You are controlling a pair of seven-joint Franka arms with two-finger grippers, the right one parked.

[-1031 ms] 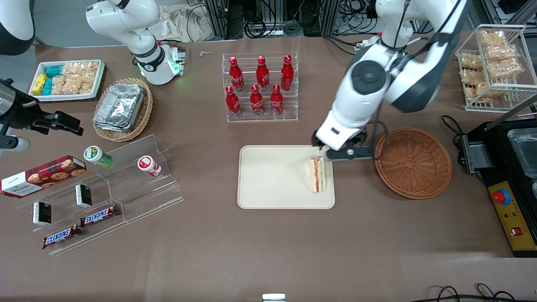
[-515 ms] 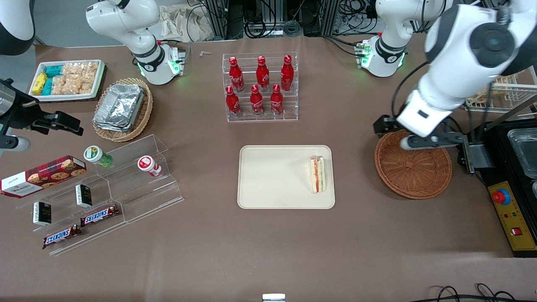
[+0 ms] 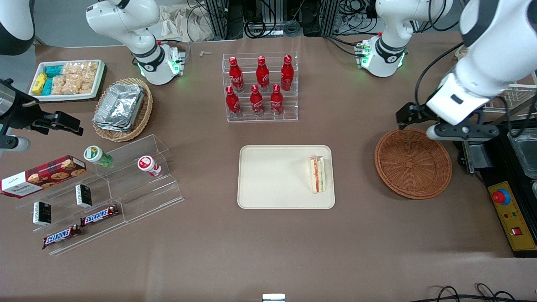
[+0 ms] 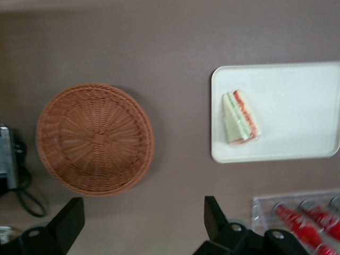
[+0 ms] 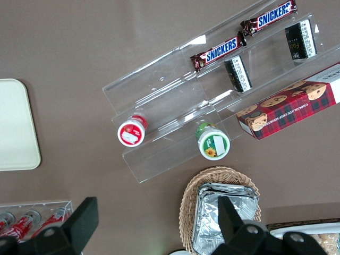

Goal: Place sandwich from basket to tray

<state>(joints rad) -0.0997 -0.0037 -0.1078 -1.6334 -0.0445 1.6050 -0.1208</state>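
Since the earlier frames the left arm has swung away from the tray (image 3: 268, 176), passed over the basket (image 3: 413, 162), and now holds its end effector (image 3: 440, 126) above the worktop (image 3: 268, 243) just past the basket's rim, toward the working arm's end and farther from the front camera. The sandwich (image 3: 317, 174) has not shifted.

End effector: fingers (image 4: 66, 223) spread wide apart, nothing between them.

Sandwich: lies on the tray, close to the tray edge that faces the basket. Its striped red and green cut face is turned upward. In the wrist view the sandwich (image 4: 240, 117) is well apart from the basket (image 4: 94, 139).

Tray (image 4: 297, 106): cream, rectangular, flat on the worktop. It carries the sandwich only.

Basket: round, reddish-brown wicker, beside the tray toward the working arm's end. Its bare woven floor is fully visible.

Other containers:
- Clear rack (image 3: 261, 86), farther from the front camera than the tray: six red bottles (image 3: 256, 100) in two rows.
- Pale wicker basket (image 3: 144, 110), toward the parked arm's end: stacked foil containers (image 3: 118, 105).
- White tray (image 3: 67, 97) beside it: snack packets (image 3: 75, 77).
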